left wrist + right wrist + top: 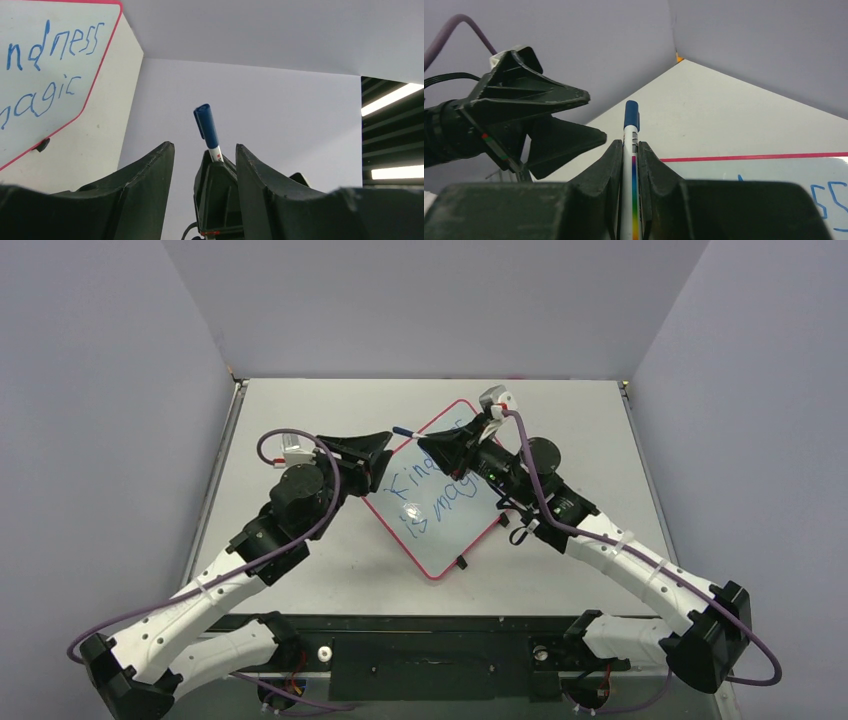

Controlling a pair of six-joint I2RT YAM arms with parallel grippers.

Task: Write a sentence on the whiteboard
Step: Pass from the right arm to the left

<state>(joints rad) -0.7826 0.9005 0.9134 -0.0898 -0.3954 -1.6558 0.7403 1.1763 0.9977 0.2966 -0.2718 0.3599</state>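
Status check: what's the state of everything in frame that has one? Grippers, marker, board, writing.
left gripper: open, holding nothing, not touching the marker.
right gripper: shut on the marker.
marker: blue cap on, clamped in the right gripper.
whiteboard: flat on the table, turned diagonally.
sentence: blue, two lines, reads "Kindness is magic".

The left arm (215, 590) and right arm (625, 552) are clad in white shells joined by black joints. A purple cable (460, 18) is looped along each. The left end effector (384, 458) and right end effector (430, 448) are black, with wedge-shaped fingers (145, 170); a small red mark is borne by the left.
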